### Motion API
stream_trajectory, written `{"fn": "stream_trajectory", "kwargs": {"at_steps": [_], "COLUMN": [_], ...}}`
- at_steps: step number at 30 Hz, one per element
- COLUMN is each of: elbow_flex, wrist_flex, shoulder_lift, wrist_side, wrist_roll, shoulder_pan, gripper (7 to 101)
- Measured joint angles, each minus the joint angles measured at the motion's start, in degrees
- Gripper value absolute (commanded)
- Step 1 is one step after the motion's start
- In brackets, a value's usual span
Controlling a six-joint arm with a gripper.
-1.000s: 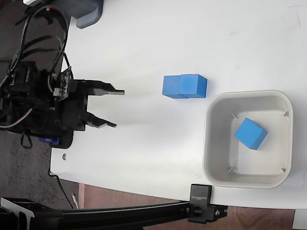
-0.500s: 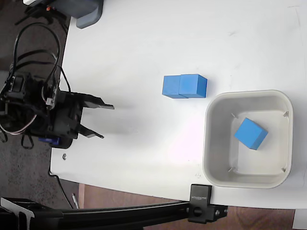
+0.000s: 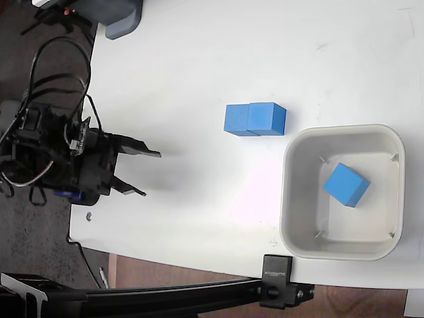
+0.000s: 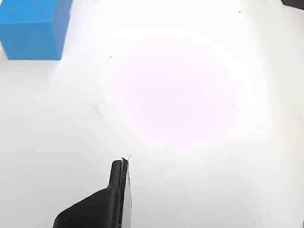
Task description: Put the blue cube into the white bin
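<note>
White table [image 3: 199, 59] — flat, matte, bare over most of its top in the fixed view.

Off-white square plastic bin [image 3: 343, 134] — rounded corners, thick rim, small inner ribs; stands at the right side of the table, close to its lower edge. This is the landmark for the entries below.

Small bright-blue cube [image 3: 346, 185] — sharp-edged, lying inside the bin on its floor, turned at an angle to the walls, clear of all four walls and a little right of the bin's middle.

Pair of matching blue cubes [image 3: 255, 119] — side by side and touching, on the table just up and left of the bin's upper left corner, outside it. In the wrist view a blue block [image 4: 33, 28] shows at the top left corner, cut by the frame edge; which of the pair it is cannot be told.

Black two-finger end effector [image 3: 146, 173] — far left of the bin, at the table's left edge, with nothing between its fingers. Jaws spread apart, holding nothing; both point toward the bin. One black fingertip [image 4: 118, 173] shows at the bottom of the wrist view over bare table.

Black arm body with looped cables [image 3: 46, 146] — left of the end effector, hanging off the table's edge.

Black clamp bracket [image 3: 278, 281] — on the table's lower edge, just below the bin's lower left corner.

Grey-blue object [image 3: 119, 16] — top left corner, well apart from the bin, partly cut off.
</note>
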Motion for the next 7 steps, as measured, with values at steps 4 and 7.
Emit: {"fn": "stream_trajectory", "kwargs": {"at_steps": [4, 7], "elbow_flex": [0.0, 0.0], "wrist_flex": [0.0, 0.0], "shoulder_lift": [0.0, 0.0], "wrist_side": [-0.62, -0.62], "wrist_roll": [-0.44, -0.35], "shoulder_pan": [0.0, 0.0], "gripper": [100.3, 100.3]}}
